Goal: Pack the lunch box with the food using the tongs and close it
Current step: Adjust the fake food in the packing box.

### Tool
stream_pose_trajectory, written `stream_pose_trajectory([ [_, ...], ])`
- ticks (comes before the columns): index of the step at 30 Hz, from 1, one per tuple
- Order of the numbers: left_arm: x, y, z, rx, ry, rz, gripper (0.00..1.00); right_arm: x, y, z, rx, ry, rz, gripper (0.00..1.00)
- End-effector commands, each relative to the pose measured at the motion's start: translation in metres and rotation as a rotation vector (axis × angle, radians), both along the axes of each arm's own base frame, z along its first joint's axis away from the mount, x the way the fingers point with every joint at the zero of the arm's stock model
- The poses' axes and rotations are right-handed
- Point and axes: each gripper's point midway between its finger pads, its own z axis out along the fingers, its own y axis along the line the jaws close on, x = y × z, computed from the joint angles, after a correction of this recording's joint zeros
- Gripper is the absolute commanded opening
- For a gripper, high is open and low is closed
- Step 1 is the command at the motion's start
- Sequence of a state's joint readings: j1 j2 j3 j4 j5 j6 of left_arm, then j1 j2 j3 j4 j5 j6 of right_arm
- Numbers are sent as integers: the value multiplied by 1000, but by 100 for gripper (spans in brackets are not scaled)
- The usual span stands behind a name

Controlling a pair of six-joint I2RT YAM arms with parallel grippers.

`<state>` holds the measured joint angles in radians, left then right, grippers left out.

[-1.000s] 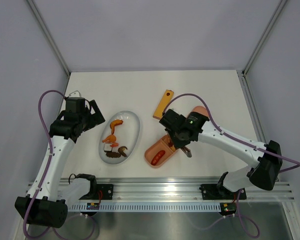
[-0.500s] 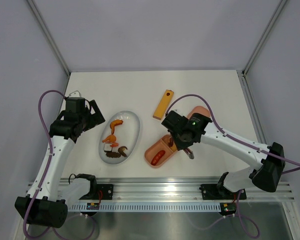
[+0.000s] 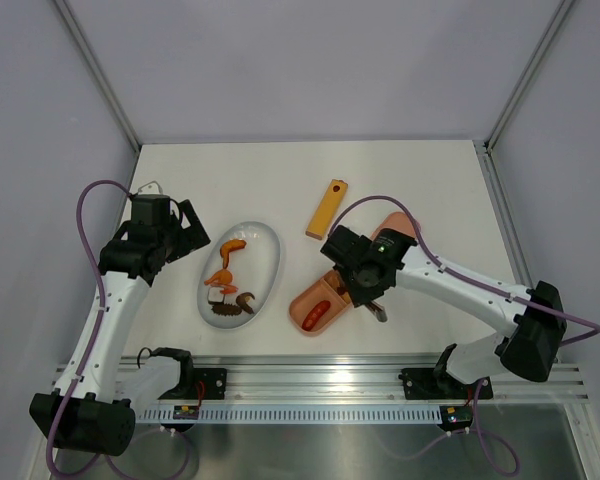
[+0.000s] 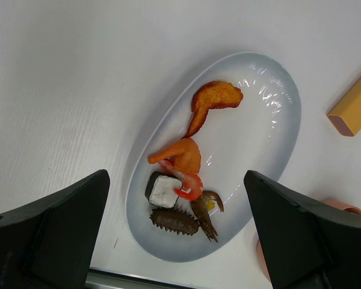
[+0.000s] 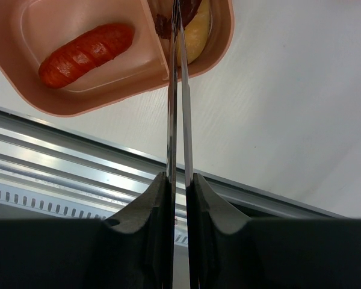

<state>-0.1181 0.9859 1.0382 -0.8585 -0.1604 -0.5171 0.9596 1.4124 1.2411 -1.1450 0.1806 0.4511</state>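
Note:
The pink lunch box (image 3: 302,297) lies near the table's front, with a red sausage (image 5: 87,53) in one compartment. My right gripper (image 3: 368,282) (image 5: 179,180) is shut on the silvery tongs (image 5: 178,114). Their arms are squeezed close and their tips reach into the other compartment by a dark brown piece (image 5: 164,24) and a yellow piece (image 5: 197,37). Whether the tips pinch anything is hidden. The pink lid (image 3: 400,222) lies partly under the right arm. My left gripper (image 3: 185,232) (image 4: 177,241) hangs open above the white plate (image 4: 262,120), which holds orange shrimps (image 4: 182,158), a dark-and-white cube (image 4: 163,190) and brown curls (image 4: 173,220).
A yellow-orange flat bar (image 3: 326,208) lies behind the lunch box. The metal rail (image 5: 60,162) runs along the table's near edge just below the box. Grey walls enclose the table on three sides.
My right gripper with the tongs has shifted only slightly over the lunch box. The left arm and the food on the plate have not moved.

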Motion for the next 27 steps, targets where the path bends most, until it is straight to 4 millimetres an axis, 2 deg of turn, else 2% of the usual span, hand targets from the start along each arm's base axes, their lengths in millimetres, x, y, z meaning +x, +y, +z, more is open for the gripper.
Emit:
stream_pose_trajectory([
  [1, 9, -1, 10, -12, -55, -2, 99, 1, 11, -5, 19, 7, 35, 22],
  [4, 9, -1, 9, -12, -55, 0, 99, 6, 14, -7, 6, -4, 37, 22],
  [7, 8, -1, 10, -11, -57, 1, 99, 14, 14, -1, 4, -43, 29, 22],
  [11, 8, 0, 10, -10, -55, 2, 99, 24, 12, 20, 21, -118, -3, 22],
  [14, 9, -1, 9, -13, -55, 1, 99, 28, 3, 31, 19, -168, -37, 23],
  [18, 9, -2, 7, -20, -52, -3, 99, 21, -7, 21, -24, -137, -47, 27],
  [22, 10, -3, 7, -22, -53, -6, 99, 13, -6, 7, -24, -88, -40, 33],
  [27, 9, -3, 8, -19, -55, -6, 99, 10, 2, 9, 19, -71, -16, 42],
])
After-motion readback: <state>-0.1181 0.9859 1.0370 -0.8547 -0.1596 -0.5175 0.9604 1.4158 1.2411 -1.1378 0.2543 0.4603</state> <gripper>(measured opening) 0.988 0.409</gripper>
